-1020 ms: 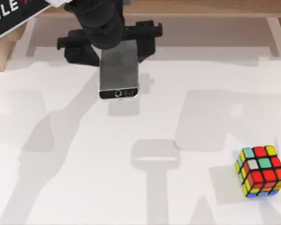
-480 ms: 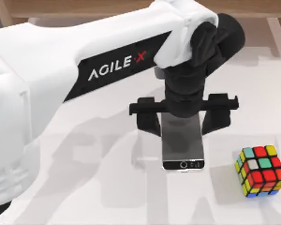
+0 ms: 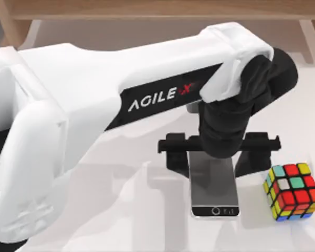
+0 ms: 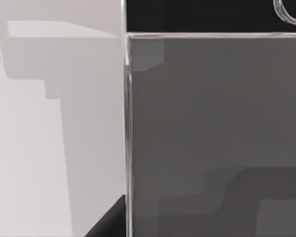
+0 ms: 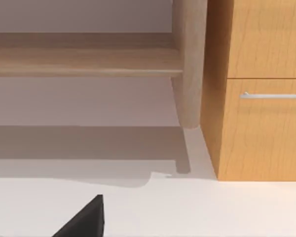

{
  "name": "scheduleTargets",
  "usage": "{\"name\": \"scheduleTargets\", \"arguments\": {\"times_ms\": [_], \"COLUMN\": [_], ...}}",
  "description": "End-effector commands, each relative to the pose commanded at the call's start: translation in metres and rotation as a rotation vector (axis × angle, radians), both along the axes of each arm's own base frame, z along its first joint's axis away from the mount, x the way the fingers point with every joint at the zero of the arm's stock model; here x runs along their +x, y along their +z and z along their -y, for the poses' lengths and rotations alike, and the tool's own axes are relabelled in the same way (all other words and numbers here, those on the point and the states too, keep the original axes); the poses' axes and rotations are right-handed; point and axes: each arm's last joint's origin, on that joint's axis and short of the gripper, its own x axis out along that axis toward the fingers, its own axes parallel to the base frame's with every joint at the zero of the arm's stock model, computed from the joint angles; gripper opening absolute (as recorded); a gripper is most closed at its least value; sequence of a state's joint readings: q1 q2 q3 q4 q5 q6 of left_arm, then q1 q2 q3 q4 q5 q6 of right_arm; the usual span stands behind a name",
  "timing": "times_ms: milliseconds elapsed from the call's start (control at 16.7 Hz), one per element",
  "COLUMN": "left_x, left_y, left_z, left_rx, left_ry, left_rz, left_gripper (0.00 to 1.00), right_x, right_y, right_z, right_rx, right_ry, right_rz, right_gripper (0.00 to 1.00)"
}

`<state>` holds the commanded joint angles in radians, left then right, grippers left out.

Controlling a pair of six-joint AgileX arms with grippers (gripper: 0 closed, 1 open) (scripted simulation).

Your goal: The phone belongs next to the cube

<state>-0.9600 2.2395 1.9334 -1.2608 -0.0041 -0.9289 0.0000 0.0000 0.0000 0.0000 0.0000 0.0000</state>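
Phone half-hidden under left claw, beside cube.

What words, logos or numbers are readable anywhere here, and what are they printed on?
"AGILE X" (white letters, the X in red): on the black panel along the left arm.
The phone held in the left claw has a round button mark, no text.
The cube has plain coloured stickers.
Nothing else is readable.

Phone grey screen, black bezel; cube black frame, multicoloured stickers
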Motion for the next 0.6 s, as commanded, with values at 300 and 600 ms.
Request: {"name": "scheduleTargets", "arguments": {"times_ms": [300, 600], "left_x": [0.0016, 0.0020], "left_y": [0.0014, 0.0018], "left_z": [-0.0013, -0.0006], "left_rx": [-0.005, -0.021], "left_ry": [0.002, 0.006], "left_rz": [0.003, 0.017], "left_gripper": [0.00, 0.00], "right_x": [0.0000, 0.0000], "right_y": [0.0000, 0.0000], "right_z": [0.0000, 0.0000], "right_rx": [0.000, 0.000], "right_ry": [0.000, 0.000], "right_rz": [0.000, 0.000], "right_gripper": [1.00, 1.00]}}
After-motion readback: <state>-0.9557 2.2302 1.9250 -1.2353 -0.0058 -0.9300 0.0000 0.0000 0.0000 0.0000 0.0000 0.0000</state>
